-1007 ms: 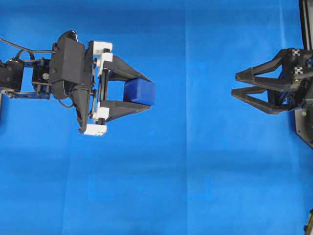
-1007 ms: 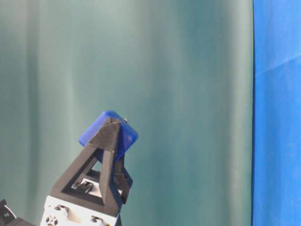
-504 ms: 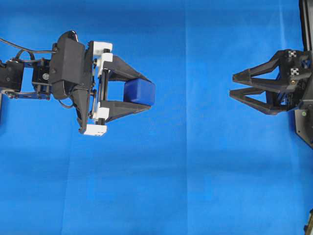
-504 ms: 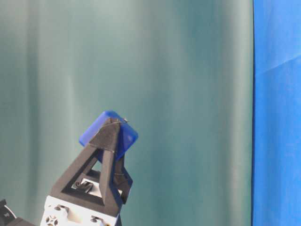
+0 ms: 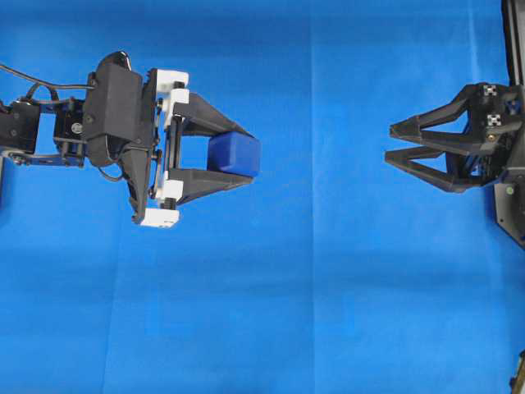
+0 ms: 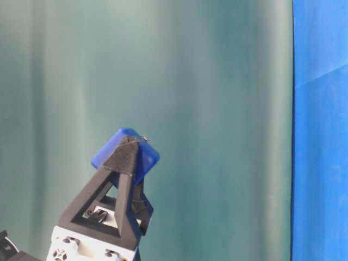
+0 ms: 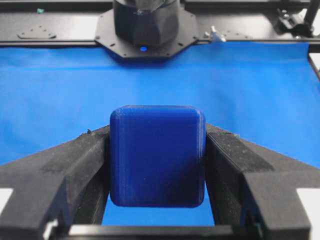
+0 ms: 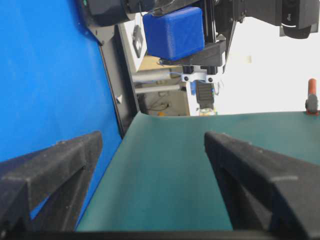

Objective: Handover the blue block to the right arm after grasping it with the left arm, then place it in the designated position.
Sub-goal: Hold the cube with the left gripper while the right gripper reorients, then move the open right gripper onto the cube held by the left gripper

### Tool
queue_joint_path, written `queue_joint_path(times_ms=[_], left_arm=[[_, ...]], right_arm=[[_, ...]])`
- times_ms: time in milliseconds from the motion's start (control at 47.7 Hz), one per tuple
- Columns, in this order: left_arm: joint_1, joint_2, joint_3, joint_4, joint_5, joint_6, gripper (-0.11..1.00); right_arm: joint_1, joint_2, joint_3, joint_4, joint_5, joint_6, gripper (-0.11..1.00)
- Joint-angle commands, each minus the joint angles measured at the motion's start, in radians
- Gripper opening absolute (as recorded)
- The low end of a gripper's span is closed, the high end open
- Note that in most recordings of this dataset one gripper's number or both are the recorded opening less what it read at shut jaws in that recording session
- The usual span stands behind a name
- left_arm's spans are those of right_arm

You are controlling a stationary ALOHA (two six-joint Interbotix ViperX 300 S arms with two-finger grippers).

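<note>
The blue block [image 5: 234, 154] sits pinched between the fingers of the left gripper [image 5: 238, 156], lifted clear of the blue cloth [image 5: 287, 312]. The right gripper [image 5: 394, 141], well apart from the block, faces it with fingers spread wide. Grasping looks done; the handover and the placing remain. Against the earlier frames nothing visibly differs: both arms hold the same poses.
</note>
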Motion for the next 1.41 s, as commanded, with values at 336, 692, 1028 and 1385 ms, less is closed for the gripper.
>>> queue_joint_path(times_ms=[336, 692, 1028, 1385], left_arm=[[-0.003, -0.014, -0.023, 0.0, -0.011, 0.0, 0.46], [-0.003, -0.012, -0.025, -0.002, -0.011, -0.002, 0.46], [-0.003, -0.012, -0.026, -0.002, -0.011, -0.002, 0.46], [-0.003, -0.012, -0.028, 0.0, -0.011, -0.002, 0.46]], right_arm=[[-0.002, 0.094, -0.071, 0.0, -0.048, 0.002, 0.96], [0.003, 0.367, -0.213, 0.0, -0.183, 0.002, 0.96], [0.011, 0.543, -0.379, 0.0, -0.207, 0.0, 0.96], [0.011, 0.649, -0.488, 0.0, -0.199, 0.0, 0.96]])
